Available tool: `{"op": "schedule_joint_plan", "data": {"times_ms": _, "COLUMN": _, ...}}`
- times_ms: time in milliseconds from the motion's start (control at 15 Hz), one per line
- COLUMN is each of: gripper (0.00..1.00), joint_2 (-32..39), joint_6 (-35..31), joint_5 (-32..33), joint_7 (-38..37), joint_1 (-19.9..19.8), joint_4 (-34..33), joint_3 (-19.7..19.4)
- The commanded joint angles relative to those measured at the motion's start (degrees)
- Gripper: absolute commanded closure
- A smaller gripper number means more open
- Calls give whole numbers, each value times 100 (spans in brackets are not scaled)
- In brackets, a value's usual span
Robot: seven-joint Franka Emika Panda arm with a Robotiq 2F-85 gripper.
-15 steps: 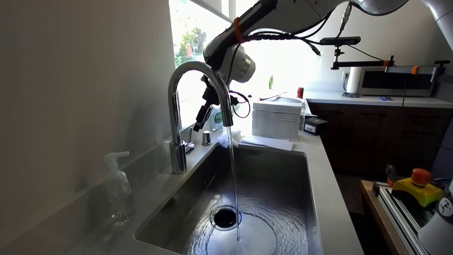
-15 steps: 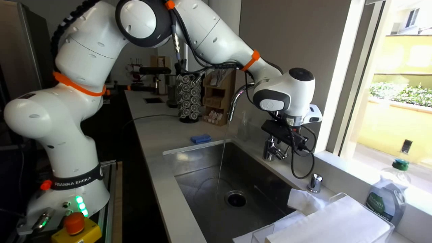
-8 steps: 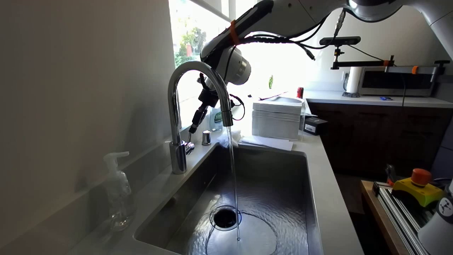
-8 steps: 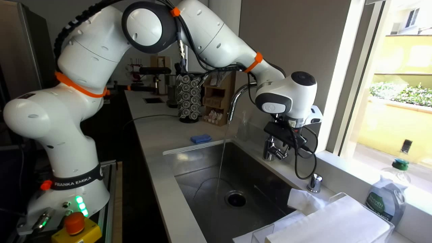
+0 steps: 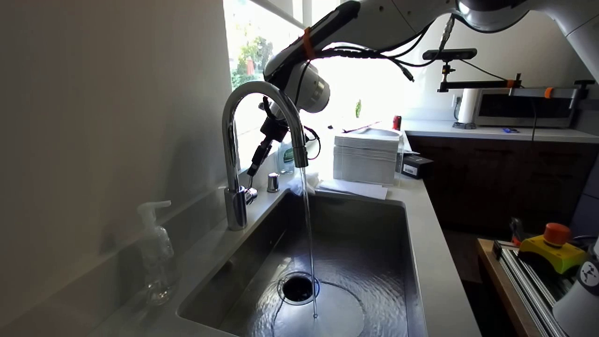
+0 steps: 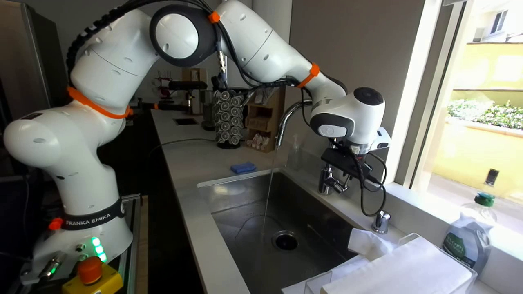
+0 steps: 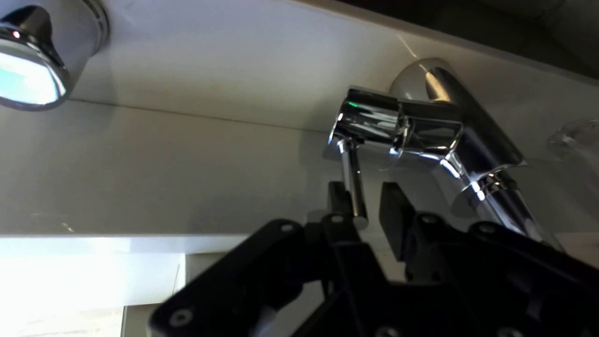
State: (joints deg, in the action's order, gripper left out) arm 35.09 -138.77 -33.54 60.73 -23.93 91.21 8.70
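Note:
My gripper (image 7: 367, 201) is low by the chrome faucet (image 5: 231, 140), its jaws narrowed but still apart. Between the black fingers stands the faucet's thin lever (image 7: 354, 175), close to the left finger in the wrist view; whether they touch I cannot tell. A gap shows between the lever and the right finger (image 7: 390, 206). The lever rises from the chrome valve body (image 7: 435, 124). Water (image 5: 307, 224) runs from the spout into the steel sink (image 6: 229, 200). In an exterior view the black wrist camera (image 6: 341, 162) hides most of the fingers.
A chrome cap (image 6: 381, 221) stands on the counter beside the lever. Behind it are a dish soap bottle (image 6: 466, 241) and stacked white paper (image 5: 365, 161). A clear pump bottle (image 5: 157, 257) sits by the wall, and a blue sponge (image 6: 243, 168) lies past the sink.
Over the first half second my gripper came down toward the faucet lever and its jaws narrowed around it. Since then the arm has sunk only slightly. The water keeps running.

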Motion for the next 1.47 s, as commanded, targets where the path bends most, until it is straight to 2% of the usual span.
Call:
{"op": "schedule_joint_plan", "data": {"times_ms": 0, "gripper": 83, "joint_2": -20, "joint_6": 421, "joint_5": -138, "joint_7": 165, "joint_1": -22, "joint_4": -83, "joint_3": 81}}
{"op": "schedule_joint_plan", "data": {"times_ms": 67, "gripper": 86, "joint_2": -49, "joint_6": 469, "joint_5": -153, "joint_7": 199, "joint_1": -22, "joint_4": -81, "joint_3": 90}}
{"op": "schedule_joint_plan", "data": {"times_ms": 133, "gripper": 92, "joint_2": -81, "joint_6": 514, "joint_5": -165, "joint_7": 225, "joint_1": -17, "joint_4": -76, "joint_3": 93}}
{"op": "schedule_joint_plan", "data": {"times_ms": 200, "gripper": 88, "joint_2": -111, "joint_6": 514, "joint_5": -147, "joint_7": 248, "joint_1": 2, "joint_4": -44, "joint_3": 84}}
{"op": "schedule_joint_plan", "data": {"times_ms": 800, "gripper": 92, "joint_2": -247, "joint_6": 620, "joint_5": -198, "joint_7": 547, "joint_1": 17, "joint_4": 104, "joint_3": 141}}
{"op": "schedule_joint_plan", "data": {"times_ms": 1067, "gripper": 94, "joint_2": -339, "joint_6": 610, "joint_5": -189, "joint_7": 279, "joint_1": 112, "joint_4": 202, "joint_3": 83}}
{"op": "schedule_joint_plan", "data": {"times_ms": 1200, "gripper": 91, "joint_2": -369, "joint_6": 607, "joint_5": -187, "joint_7": 267, "joint_1": 145, "joint_4": 214, "joint_3": 93}}
{"op": "schedule_joint_plan", "data": {"times_ms": 1400, "gripper": 92, "joint_2": -417, "joint_6": 574, "joint_5": -127, "joint_7": 274, "joint_1": 216, "joint_4": 252, "joint_3": 97}}
